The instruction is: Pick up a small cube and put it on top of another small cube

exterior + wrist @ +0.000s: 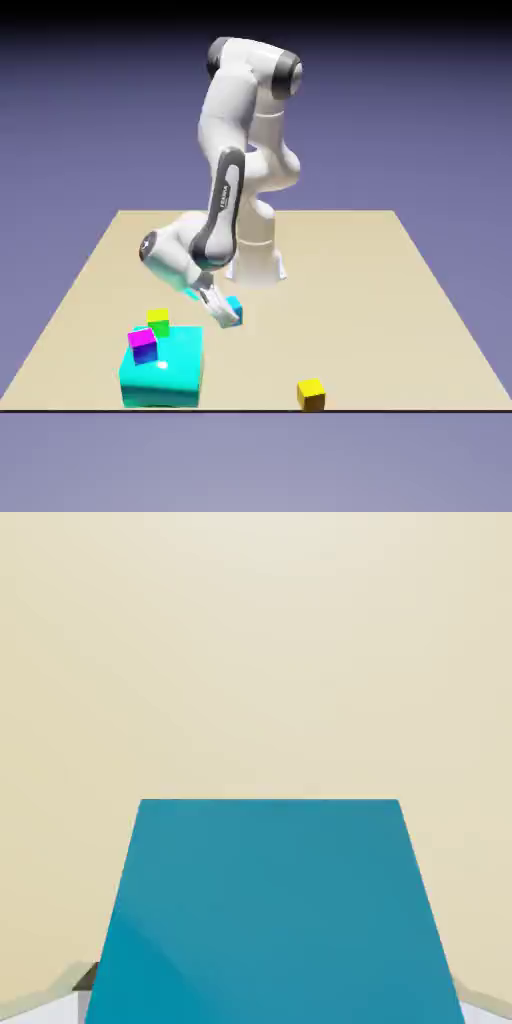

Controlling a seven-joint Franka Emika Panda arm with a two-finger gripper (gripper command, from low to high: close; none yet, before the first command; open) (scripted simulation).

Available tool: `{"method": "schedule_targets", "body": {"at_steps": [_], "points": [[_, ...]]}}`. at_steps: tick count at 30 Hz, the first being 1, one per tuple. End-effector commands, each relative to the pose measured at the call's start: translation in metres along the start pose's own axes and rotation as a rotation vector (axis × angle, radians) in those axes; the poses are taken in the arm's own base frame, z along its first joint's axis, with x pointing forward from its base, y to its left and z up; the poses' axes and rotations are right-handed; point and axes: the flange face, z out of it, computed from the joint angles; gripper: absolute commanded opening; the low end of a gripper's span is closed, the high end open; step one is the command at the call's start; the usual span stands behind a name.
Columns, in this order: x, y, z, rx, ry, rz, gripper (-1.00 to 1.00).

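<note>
Gripping was our step: the pincer [230, 318] was clamped on the small blue cube [270, 912], near the large cyan block [163, 370]; next we needed a straight, careful lift.

Smooth, plain surfaces all over, with a bit of gloss here and there.
From here the arm [228, 110] looks like smooth white plastic with a soft sheen, its joint bands dark and sleek. The large cyan block [165, 365] looks glossy, bright streaks along its rounded edges. Up close, the small cyan-blue cube [275, 912] seems flat and matt, like plain plastic, and the tan table [255, 652] looks smooth, grainless and softly matt.
</note>
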Motion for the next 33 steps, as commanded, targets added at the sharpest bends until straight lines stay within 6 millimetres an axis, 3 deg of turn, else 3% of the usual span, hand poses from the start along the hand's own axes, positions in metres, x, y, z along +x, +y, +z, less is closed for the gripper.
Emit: {"method": "schedule_targets", "body": {"at_steps": [1,2,3,8,12,18,23,24,26,29,30,31,33], "points": [[0.000,0.001,-0.002,-0.002,0.001,0.000,-1.00],[0.000,0.001,-0.002,-0.002,0.001,0.000,-1.00],[-0.008,-0.001,0.003,-0.024,0.048,-0.038,-1.00],[-0.053,-0.030,-0.011,0.001,0.212,-0.089,-1.00],[-0.084,-0.058,-0.047,0.109,0.246,-0.018,-1.00],[-0.046,-0.088,-0.158,0.311,-0.075,0.414,-1.00],[0.010,-0.083,-0.235,0.408,-0.388,0.671,-1.00],[0.012,-0.083,-0.251,0.426,-0.419,0.706,-1.00],[0.013,-0.083,-0.260,0.436,-0.436,0.725,-1.00],[0.010,-0.118,-0.204,0.437,-0.436,0.725,-1.00],[0.010,-0.118,-0.204,0.437,-0.436,0.725,1.00],[0.010,-0.118,-0.204,0.437,-0.436,0.725,1.00],[0.011,-0.095,-0.244,0.436,-0.437,0.723,1.00]]}}
